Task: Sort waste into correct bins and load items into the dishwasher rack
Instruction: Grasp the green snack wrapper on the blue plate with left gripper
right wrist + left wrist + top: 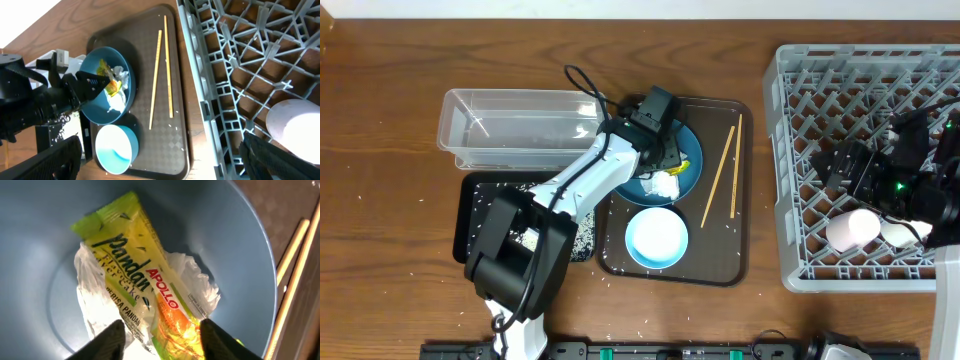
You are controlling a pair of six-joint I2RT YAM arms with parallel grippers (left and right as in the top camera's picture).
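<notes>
1. Black tray [470,205] is nearest, left of the brown tray [720,255]. Rice [582,238] is strewn in it, with stray grains on the surface [380,150].
2. Bowl [657,238] sits upright on the brown tray's near end.
3. Pink cup [850,230] and white cup [902,232] are side by side in the near part of the rack [800,100].
4. Right fingers [55,160] are spread wide, above the rack's left side.
5. Plate [235,235] is on the brown tray just beyond the bowl. Wrapper [135,275] lies across tissue [197,282] on the plate.
6. Left fingers [110,342] are low over the plate, partly closed, one on each side of the wrapper's end. Can't tell if they pinch it.
7. Chopsticks [720,175] lie side by side, apart, right of the plate.
8. Tub [515,125] is farthest, upright, behind the black tray.
</notes>
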